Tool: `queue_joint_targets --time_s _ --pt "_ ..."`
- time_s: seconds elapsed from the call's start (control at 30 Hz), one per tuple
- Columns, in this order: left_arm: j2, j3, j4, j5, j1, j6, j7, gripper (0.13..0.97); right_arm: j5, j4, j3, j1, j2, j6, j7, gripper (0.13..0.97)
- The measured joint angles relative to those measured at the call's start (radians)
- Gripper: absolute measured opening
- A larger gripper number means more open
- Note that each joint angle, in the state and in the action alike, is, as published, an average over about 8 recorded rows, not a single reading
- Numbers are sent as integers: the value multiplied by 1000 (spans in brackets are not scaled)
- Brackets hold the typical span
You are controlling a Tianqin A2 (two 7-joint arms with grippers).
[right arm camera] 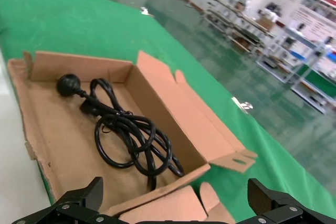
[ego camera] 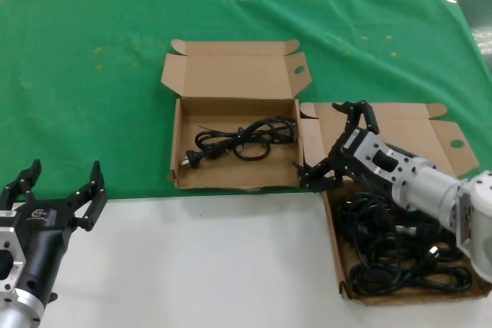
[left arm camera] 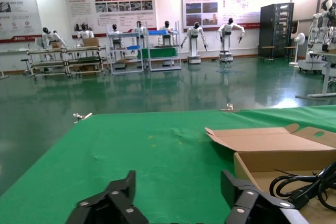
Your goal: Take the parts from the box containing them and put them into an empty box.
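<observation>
The cords [ego camera: 400, 247] lay tangled in the wider box [ego camera: 453, 151] at the worktop's right edge; one cord [ego camera: 242, 140] already sat in the smaller box [ego camera: 231, 74]. They looked light, limp and snag-prone; best gripped at a bunched coil. The right gripper [ego camera: 338, 144] hovered wide, apparently empty, over the wider box. The left gripper [ego camera: 58, 186] waited wide near the front left corner.

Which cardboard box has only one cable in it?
The smaller, squarer box in the middle of the green cloth: a single coiled black cord lies in it. The wider box under the right gripper holds a whole tangle of cords.
</observation>
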State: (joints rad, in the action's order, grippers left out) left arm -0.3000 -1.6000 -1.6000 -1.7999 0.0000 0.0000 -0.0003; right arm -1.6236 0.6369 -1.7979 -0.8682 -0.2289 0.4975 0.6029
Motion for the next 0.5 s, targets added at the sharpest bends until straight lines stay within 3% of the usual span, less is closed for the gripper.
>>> queue_joint_targets --time_s 0.5 --pt "0 0 0 0 0 0 0 761 -51 278 57 250 -20 -143 -174 966"
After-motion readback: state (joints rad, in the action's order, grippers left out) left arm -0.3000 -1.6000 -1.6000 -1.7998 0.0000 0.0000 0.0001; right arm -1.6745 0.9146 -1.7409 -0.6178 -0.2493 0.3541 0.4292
